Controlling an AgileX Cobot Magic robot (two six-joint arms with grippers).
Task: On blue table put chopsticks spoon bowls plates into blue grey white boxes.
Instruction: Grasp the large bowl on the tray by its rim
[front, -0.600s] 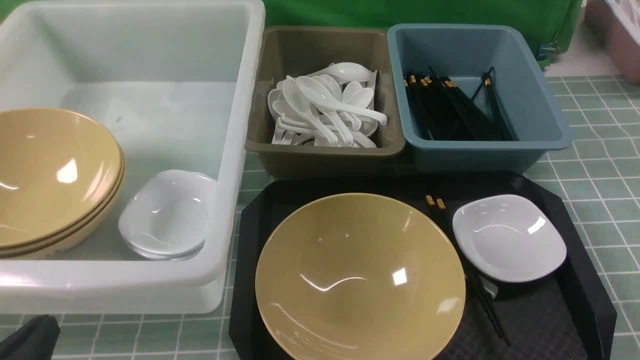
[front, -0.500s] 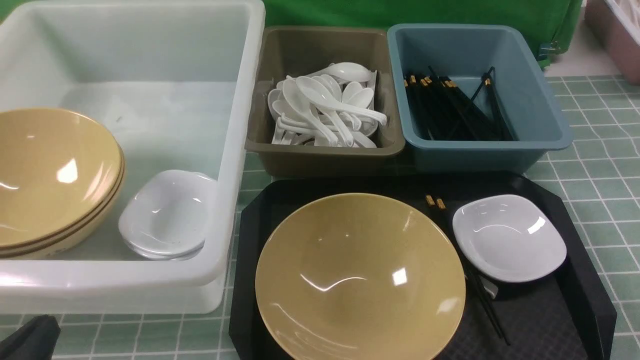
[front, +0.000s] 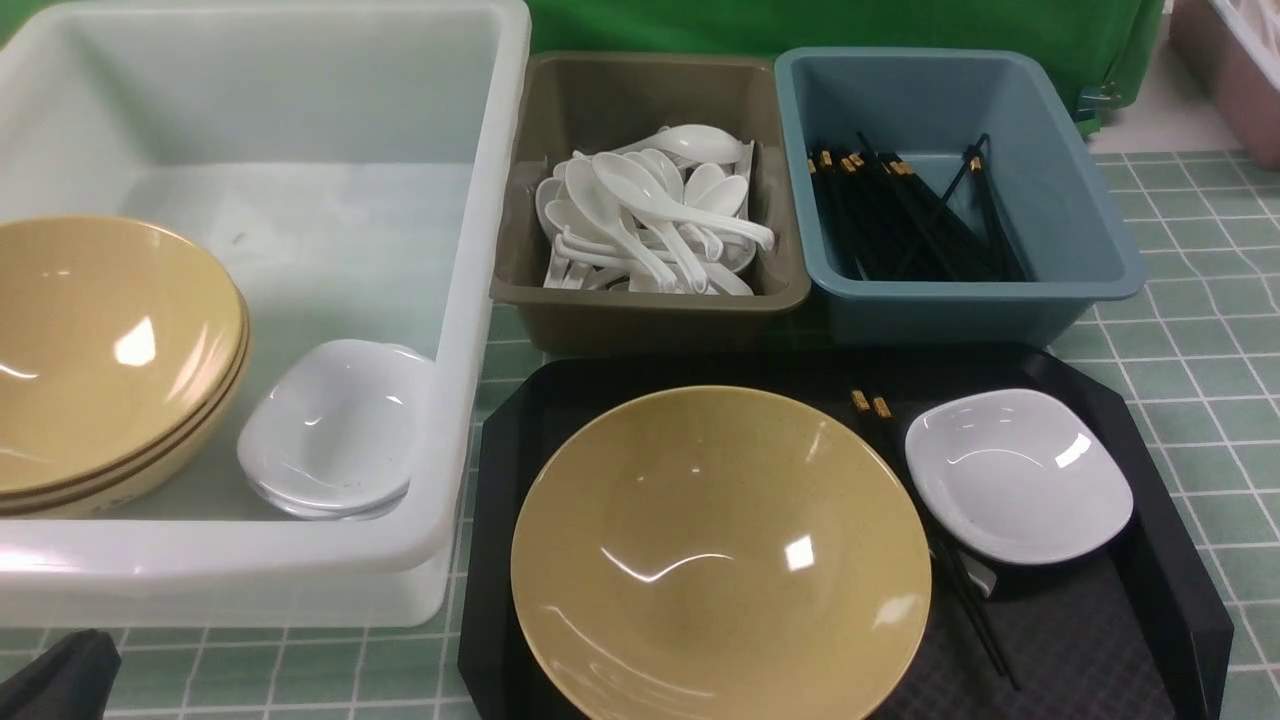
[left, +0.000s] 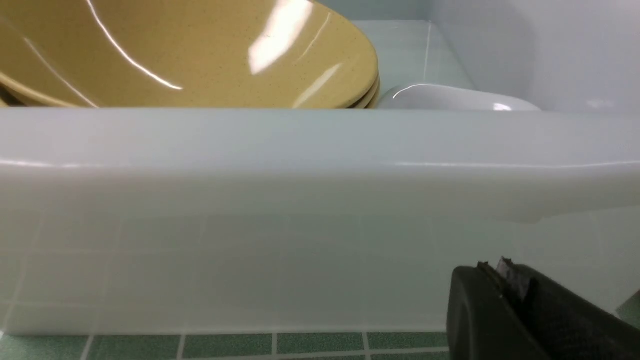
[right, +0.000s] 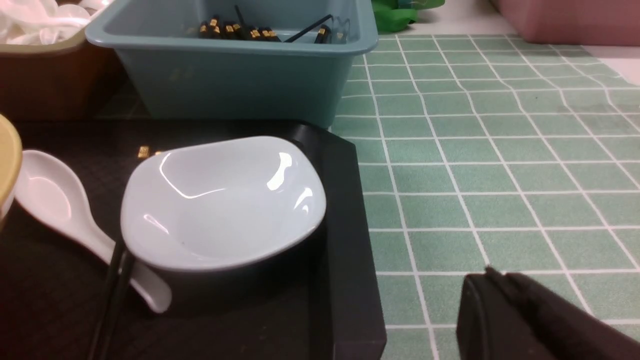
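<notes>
The left pincer (left: 525, 315) sits low, right in front of the white box (left: 320, 165). It is shut. Past the box wall are stacked yellow bowls (left: 190, 55).

The right pincer (right: 525, 320) is just beside the black tray (right: 350, 250). It is nearly shut. Near it on the tray, a white plate (right: 220, 200) lies beside a spoon (right: 55, 200) and chopsticks (right: 112, 290). The blue box (right: 235, 80) is farther off.

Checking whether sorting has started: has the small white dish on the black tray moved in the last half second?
No. The white dish sits in the same spot by the right rim of the tray.
</notes>
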